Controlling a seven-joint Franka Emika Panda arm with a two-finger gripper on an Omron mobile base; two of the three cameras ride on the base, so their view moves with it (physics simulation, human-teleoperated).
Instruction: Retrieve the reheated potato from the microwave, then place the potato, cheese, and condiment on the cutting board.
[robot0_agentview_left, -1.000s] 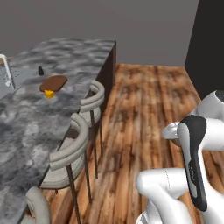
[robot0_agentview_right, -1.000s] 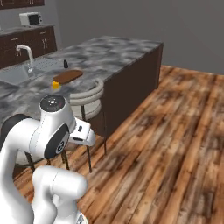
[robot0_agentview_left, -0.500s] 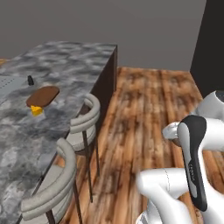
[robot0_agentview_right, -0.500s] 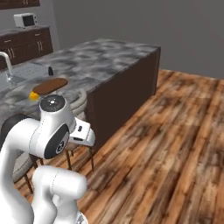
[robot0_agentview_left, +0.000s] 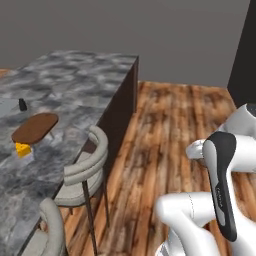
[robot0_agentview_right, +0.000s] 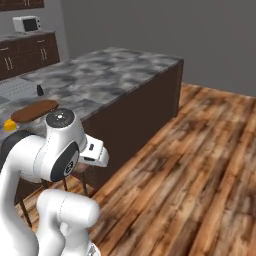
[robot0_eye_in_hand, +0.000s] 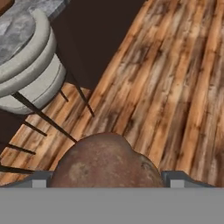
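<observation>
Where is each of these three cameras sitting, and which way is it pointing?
Left base view: behind the arm's left, facing forward and down over the island counter; white arm lower right.
Right base view: behind the arm's right, facing the same counter; arm lower left.
Hand view: on the hand, looking along the gripper at the potato it holds, above the wooden floor and a stool.
Both base views share the cutting board, cheese and condiment.

Matt rough-skinned potato (robot0_eye_in_hand: 107, 162), reddish wooden cutting board (robot0_agentview_left: 35, 127), mottled grey stone counter (robot0_agentview_left: 75, 85), glossy plank floor (robot0_agentview_left: 175, 125)
</observation>
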